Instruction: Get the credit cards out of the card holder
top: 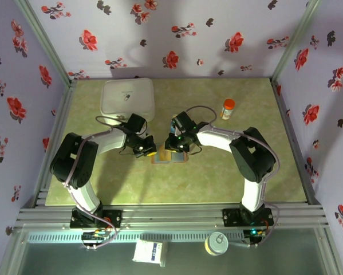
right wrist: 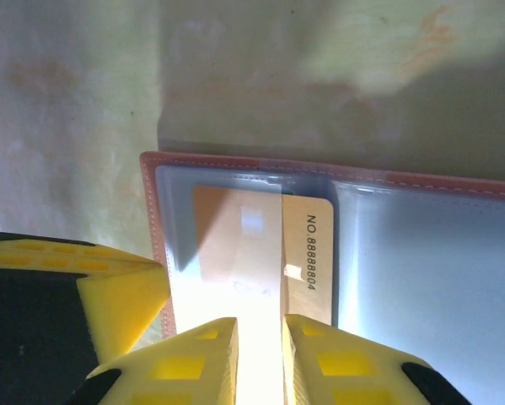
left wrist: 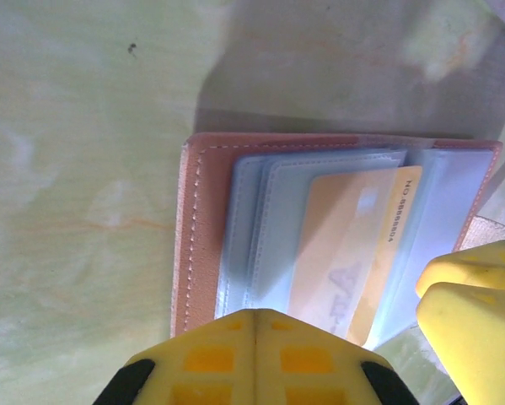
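Nearest us, below the table's [top: 217,177] front rail, we see a white packet [top: 149,252] and a round tub [top: 217,244] lying apart. From the bases both arms reach in toward the middle of the table, and their tips meet over the wallet [top: 162,158], which lies open and flat there.

The left gripper [top: 149,152] comes at the wallet from the left. In its own camera the left gripper [left wrist: 254,325] has its yellow fingers clenched flat together with nothing between them, at the near edge of the wallet [left wrist: 189,236]. We cannot tell whether they press on it.

The right gripper [top: 174,150] comes from the right. In its wrist view the right gripper [right wrist: 260,333] has its jaws a narrow slit apart, set over the near end of the card [right wrist: 307,253]. We cannot tell whether they rest on it, but they do not pinch it.

The card is yellow-orange with a printed number along one edge. It sits in the grey-blue sleeves [left wrist: 252,228] of the wallet [right wrist: 421,270], partly under a clear flap and partly bare. The left wrist view shows the same card [left wrist: 345,245] tilted in its pocket, with a finger of the right gripper [left wrist: 471,287] just beside it.

Farther back stand a white box [top: 128,97] on the left and an orange-capped bottle [top: 228,109] on the right, well apart. Flowered walls [top: 177,34] close the scene.
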